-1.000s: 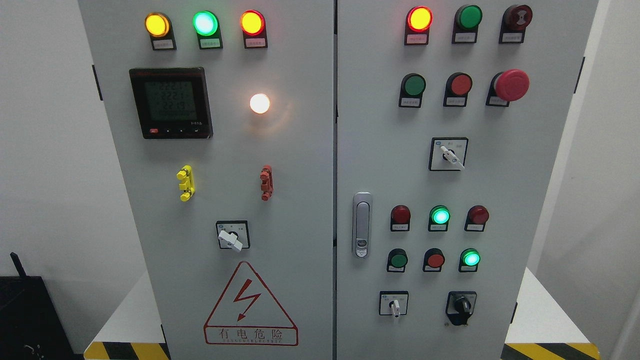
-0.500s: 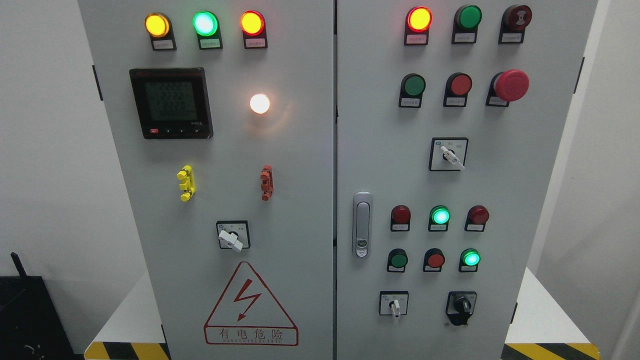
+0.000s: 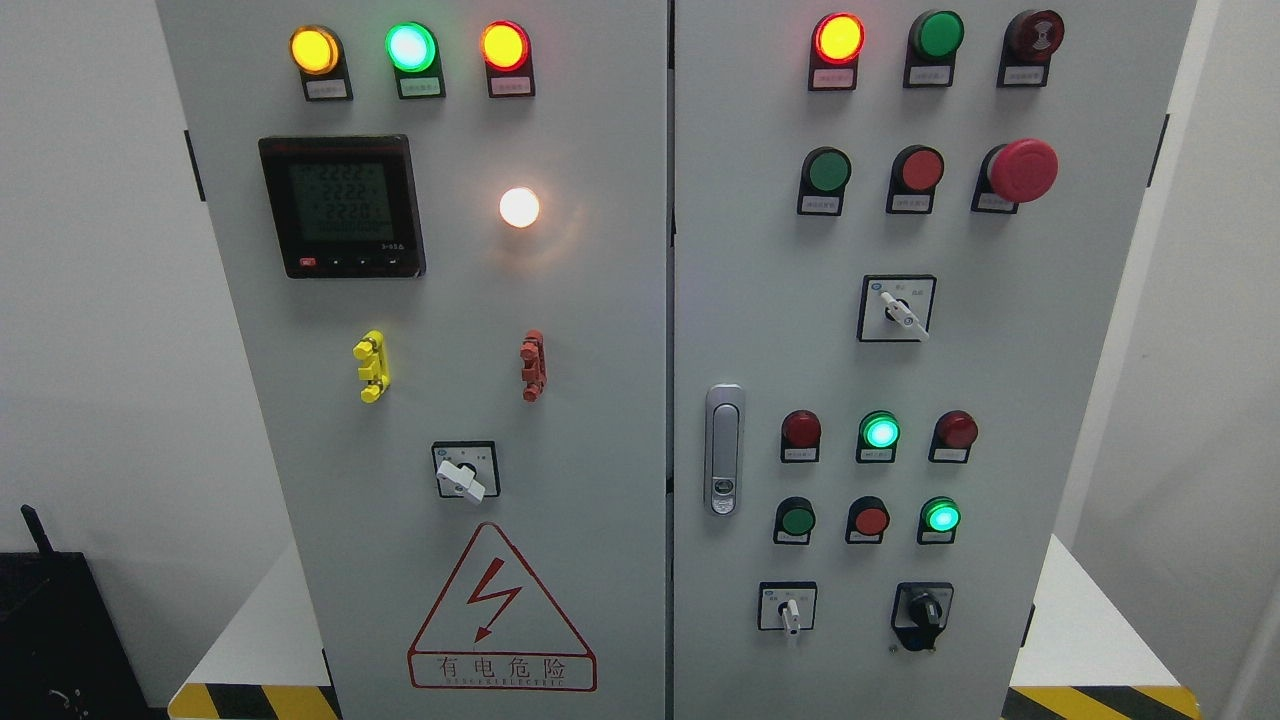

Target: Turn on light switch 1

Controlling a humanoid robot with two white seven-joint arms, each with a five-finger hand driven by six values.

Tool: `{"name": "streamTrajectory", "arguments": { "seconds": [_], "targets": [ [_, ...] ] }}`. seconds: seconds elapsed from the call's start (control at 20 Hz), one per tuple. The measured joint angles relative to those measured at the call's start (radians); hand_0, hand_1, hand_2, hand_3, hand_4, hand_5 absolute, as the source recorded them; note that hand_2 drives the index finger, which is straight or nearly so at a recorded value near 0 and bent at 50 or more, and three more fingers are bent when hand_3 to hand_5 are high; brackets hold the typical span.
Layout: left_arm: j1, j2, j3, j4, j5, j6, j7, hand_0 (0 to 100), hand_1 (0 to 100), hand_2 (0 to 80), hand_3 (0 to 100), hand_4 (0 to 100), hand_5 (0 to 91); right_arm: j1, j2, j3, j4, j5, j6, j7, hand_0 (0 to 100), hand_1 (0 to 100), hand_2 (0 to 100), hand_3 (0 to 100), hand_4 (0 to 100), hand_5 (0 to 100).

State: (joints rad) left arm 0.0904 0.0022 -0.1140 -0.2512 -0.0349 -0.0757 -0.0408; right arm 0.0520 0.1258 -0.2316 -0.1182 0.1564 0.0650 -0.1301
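Black box (image 3: pixel 50 630) low against white wall (image 3: pixel 90 300) at far left. Grey cabinet (image 3: pixel 600 400) filling centre, standing on white platform (image 3: pixel 250 630) with yellow-black striped edge (image 3: pixel 250 700). Left door: meter (image 3: pixel 342 205), glowing white lamp (image 3: pixel 519 207), rotary switch (image 3: pixel 466 470). Which control is switch 1: cannot tell. No robot hands visible; state unknowable.

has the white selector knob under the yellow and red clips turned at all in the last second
No. The white selector knob still points down-right inside its black-framed plate, just above the warning triangle, same as before. No robot hand is in view.
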Motion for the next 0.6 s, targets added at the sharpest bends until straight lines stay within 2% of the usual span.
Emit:
{"name": "streamTrajectory", "arguments": {
  "seconds": [0.6],
  "targets": [
    [-0.027,-0.032,-0.019,0.172,0.031,0.013,-0.003,13,0,0.0,0,0,0.0,0.000,0.000,0.000,0.000,0.000,0.001,0.000,31,0,0,0,0,0]
  ]
}}
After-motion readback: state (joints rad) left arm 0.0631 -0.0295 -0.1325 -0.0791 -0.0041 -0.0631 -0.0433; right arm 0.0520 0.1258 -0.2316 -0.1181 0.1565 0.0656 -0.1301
